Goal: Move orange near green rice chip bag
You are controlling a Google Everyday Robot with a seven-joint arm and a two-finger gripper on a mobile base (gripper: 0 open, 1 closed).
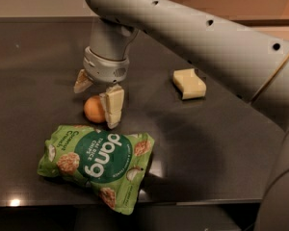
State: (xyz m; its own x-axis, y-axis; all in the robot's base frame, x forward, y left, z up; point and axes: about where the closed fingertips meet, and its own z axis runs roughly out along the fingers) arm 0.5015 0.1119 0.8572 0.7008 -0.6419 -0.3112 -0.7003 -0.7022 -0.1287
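we judge placement done: orange [93, 109] rests on table [29, 57], just beside upper edge of green rice chip bag [94, 163]. pincer [96, 103] is spread open around orange, gripping nothing. finger nearer bag is touching fruit or just beside it, we cannot tell which. for clean exit we lift straight up, no sideways drift; round fruit may roll if nudged. arm [192, 32] reaches in from right, wrist pointing down over orange. sponge [189, 83] lies well apart.
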